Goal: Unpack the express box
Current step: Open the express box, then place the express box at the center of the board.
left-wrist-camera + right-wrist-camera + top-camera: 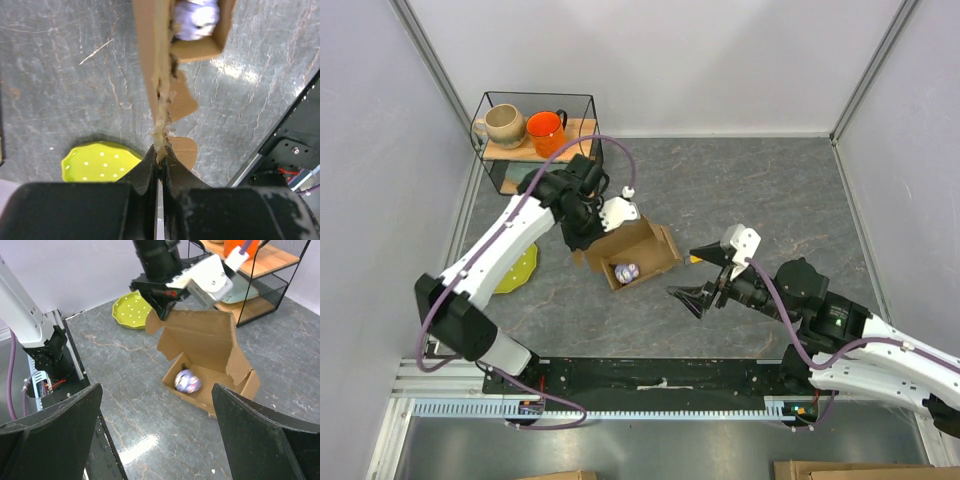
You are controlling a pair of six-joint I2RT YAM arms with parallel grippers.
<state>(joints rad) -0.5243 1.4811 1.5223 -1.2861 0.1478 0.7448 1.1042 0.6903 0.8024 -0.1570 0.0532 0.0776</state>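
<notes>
1. Express box: it sits on the grey stone-patterned table near the middle, between the two arms. It is just right of the green dotted plate and in front of the wire shelf. The top flaps stand open. The flap edges look torn and ragged in the left wrist view. A small purple-and-white ball lies inside on the box floor.

2. Left gripper: I read its fingers as pressed together on the edge of one cardboard flap at the box's far left corner. The flap runs straight up from between the fingertips in the left wrist view.

3. Right gripper: its fingers are spread wide with nothing between them. It hangs just right of the box, pointed toward it, and does not touch it.

4. Shelf contents: a beige mug and an orange mug stand side by side on the wooden upper level.
</notes>
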